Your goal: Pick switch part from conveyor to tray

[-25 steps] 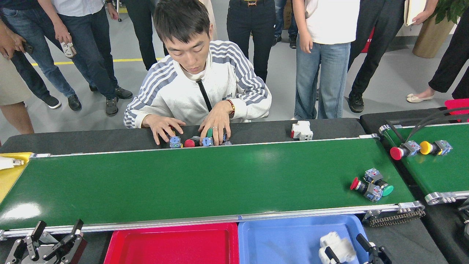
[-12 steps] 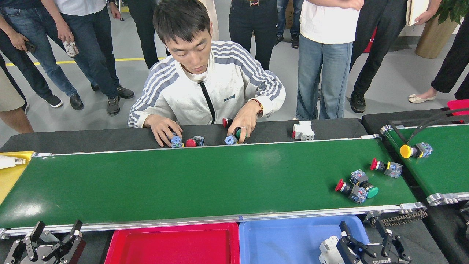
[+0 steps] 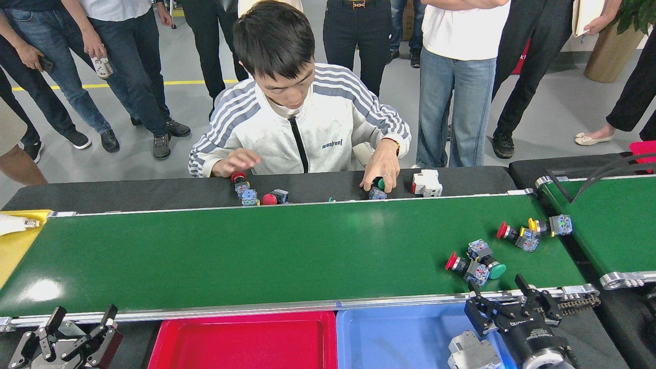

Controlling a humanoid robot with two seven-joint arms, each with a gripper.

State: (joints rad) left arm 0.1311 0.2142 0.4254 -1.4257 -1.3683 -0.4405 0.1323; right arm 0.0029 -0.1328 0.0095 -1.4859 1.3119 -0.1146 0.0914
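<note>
Right gripper point(image 3: 505, 300) fingers spread wide, empty, over conveyor point(image 3: 256, 256) near rail, just short of red and green switch parts point(image 3: 474, 264) on the belt. Blue tray point(image 3: 389, 338) below. Left gripper point(image 3: 77, 320) open, idle at bottom-left.

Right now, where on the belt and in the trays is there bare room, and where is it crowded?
Bare: the long glossy dark-green conveyor belt from its left end past the middle, and the red plastic tray. Crowded: the belt's right end, where red, green and yellow push-button switch parts cluster near the open right gripper.
</note>
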